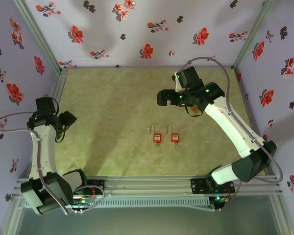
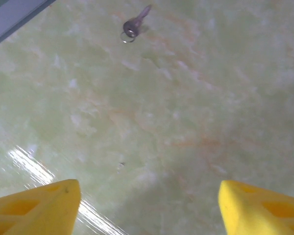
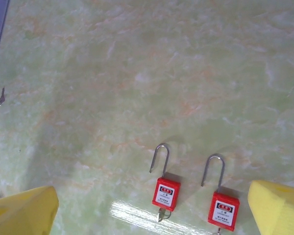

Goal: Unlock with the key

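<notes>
The left hand (image 2: 149, 211) hangs above the counter with its jaws apart, the two yellow fingertips (image 2: 35, 208) at the lower corners of the left wrist view and nothing but bare surface between them. Ahead of it, well apart from the fingers, a small dark metal key with a wire ring (image 2: 133, 25) lies flat on the pale green marbled counter (image 2: 186, 122), close to the counter's edge. In the top view this hand (image 1: 68, 119) sits at the left side of the counter, near the lilac flowered wall (image 1: 19, 63).

The right hand (image 3: 149, 215) is spread wide and holds nothing. Just in front of it lie two red padlocks with steel shackles, side by side and not touching: the left padlock (image 3: 165, 193) and the right padlock (image 3: 223, 209). Each lies flat, label up. The free end of each shackle appears to stop short of the body. A small metal piece pokes out below the left body; what it is cannot be told.

From above, the right hand (image 1: 162, 97) hovers beyond the padlocks (image 1: 157, 137) (image 1: 175, 137), which rest near the middle of the counter.
</notes>
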Robot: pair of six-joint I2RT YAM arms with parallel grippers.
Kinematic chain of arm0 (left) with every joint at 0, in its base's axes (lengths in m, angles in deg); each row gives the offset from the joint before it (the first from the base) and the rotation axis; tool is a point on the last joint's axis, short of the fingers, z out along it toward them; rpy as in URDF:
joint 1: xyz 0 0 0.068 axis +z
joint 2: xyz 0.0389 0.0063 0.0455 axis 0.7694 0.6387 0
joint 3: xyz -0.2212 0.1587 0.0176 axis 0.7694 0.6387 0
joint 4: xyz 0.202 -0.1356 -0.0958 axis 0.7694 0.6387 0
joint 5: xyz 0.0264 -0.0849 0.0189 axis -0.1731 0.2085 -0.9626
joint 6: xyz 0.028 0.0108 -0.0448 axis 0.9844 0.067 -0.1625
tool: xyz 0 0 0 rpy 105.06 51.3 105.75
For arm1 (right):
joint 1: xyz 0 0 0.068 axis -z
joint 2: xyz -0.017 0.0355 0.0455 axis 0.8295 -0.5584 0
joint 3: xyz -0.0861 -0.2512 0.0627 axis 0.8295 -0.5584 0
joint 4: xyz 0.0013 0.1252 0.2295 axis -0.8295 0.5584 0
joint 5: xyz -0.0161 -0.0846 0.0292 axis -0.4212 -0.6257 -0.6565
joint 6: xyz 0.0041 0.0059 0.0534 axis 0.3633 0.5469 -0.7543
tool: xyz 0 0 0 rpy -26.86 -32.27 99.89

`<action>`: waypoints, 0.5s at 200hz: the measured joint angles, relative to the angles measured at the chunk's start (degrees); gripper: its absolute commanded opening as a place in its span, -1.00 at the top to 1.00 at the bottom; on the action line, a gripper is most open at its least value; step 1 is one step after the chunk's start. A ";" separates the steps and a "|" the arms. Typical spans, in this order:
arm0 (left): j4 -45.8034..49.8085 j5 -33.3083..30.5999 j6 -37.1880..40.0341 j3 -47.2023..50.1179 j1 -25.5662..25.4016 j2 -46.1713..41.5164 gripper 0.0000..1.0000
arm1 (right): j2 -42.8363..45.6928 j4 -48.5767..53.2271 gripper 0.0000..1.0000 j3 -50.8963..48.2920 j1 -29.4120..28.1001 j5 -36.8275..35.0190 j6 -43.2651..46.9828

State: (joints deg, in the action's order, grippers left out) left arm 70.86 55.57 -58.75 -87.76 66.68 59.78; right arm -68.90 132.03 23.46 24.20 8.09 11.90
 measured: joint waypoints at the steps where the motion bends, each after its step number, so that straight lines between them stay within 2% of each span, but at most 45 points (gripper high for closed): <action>1: -0.07 -0.13 0.11 0.09 0.00 0.09 -0.30 | -0.02 -0.02 -0.99 -0.04 0.02 0.13 0.00; 35: -4.92 -3.82 4.11 2.08 0.37 6.01 -0.07 | -0.96 -1.66 -0.99 -1.68 0.87 3.43 -0.02; 100: -17.07 -9.16 14.08 4.63 0.79 14.67 0.00 | -2.78 -3.91 -0.99 -4.04 2.01 9.05 -0.07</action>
State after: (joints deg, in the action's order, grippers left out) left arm 53.79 46.41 -44.67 -83.12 67.47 74.45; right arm -71.68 128.12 19.42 26.21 17.13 11.84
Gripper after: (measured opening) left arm 0.503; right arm 0.993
